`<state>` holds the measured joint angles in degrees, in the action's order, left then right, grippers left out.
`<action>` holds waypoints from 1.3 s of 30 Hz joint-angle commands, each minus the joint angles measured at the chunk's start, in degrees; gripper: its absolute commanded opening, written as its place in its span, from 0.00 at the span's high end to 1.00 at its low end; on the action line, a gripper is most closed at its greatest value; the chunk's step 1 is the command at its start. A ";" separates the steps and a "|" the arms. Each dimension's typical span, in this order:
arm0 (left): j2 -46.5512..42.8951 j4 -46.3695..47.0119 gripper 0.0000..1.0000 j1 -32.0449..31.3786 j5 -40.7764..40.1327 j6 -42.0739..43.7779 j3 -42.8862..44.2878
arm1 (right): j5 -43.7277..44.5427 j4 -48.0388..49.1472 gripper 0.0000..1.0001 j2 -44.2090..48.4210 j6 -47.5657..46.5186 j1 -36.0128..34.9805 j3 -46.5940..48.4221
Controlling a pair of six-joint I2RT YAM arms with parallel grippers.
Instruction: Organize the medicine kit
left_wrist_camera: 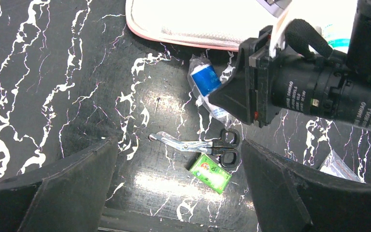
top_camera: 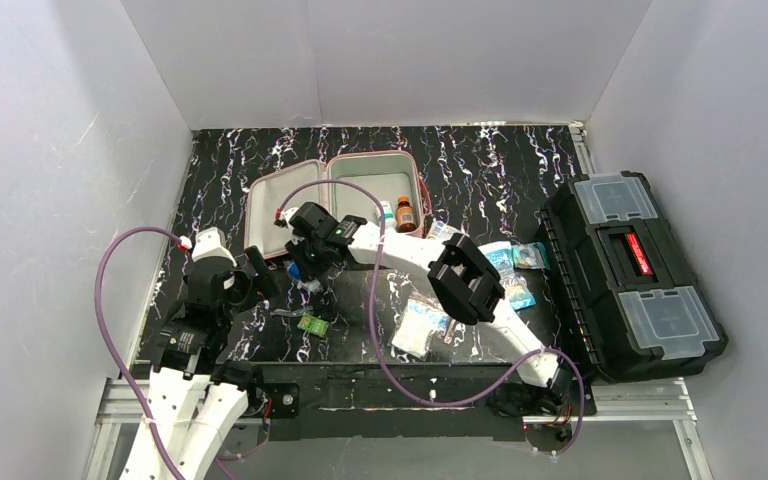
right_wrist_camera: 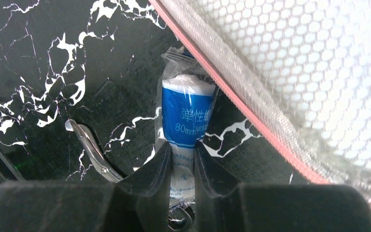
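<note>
The pink medicine kit [top_camera: 290, 190] lies open at the back middle of the table, grey lining up, with two small bottles [top_camera: 405, 213] in its right half. Its pink rim and mesh pocket show in the right wrist view [right_wrist_camera: 251, 104]. My right gripper [right_wrist_camera: 182, 154] is shut on a blue-and-white bandage packet [right_wrist_camera: 187, 116] just in front of the kit's near edge; it also shows in the left wrist view [left_wrist_camera: 206, 81]. My left gripper [left_wrist_camera: 178, 183] is open and empty above bandage scissors [left_wrist_camera: 198, 144] and a small green box [left_wrist_camera: 210, 173].
A black toolbox [top_camera: 632, 270] with clear compartments stands at the right. Several clear and blue packets [top_camera: 422, 325] lie between it and the right arm. The scissors [right_wrist_camera: 89, 150] lie just left of my right fingers. White walls surround the table.
</note>
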<state>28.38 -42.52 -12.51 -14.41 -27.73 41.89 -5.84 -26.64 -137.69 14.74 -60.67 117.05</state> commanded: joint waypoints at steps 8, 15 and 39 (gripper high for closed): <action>-0.13 -0.64 0.01 0.03 -0.99 -0.05 0.80 | 4.38 2.55 0.99 22.31 -0.70 -0.68 -16.54; -0.02 -0.63 0.00 0.05 -0.88 -0.05 0.80 | 13.04 0.31 0.99 30.52 -0.85 -0.07 -21.71; 0.88 -0.27 0.01 0.03 0.54 0.06 0.80 | 20.98 -2.81 0.99 19.21 8.96 14.06 -3.14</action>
<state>28.46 -42.52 -12.51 -14.06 -27.73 41.89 14.93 -27.96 -114.64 21.19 -47.91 108.46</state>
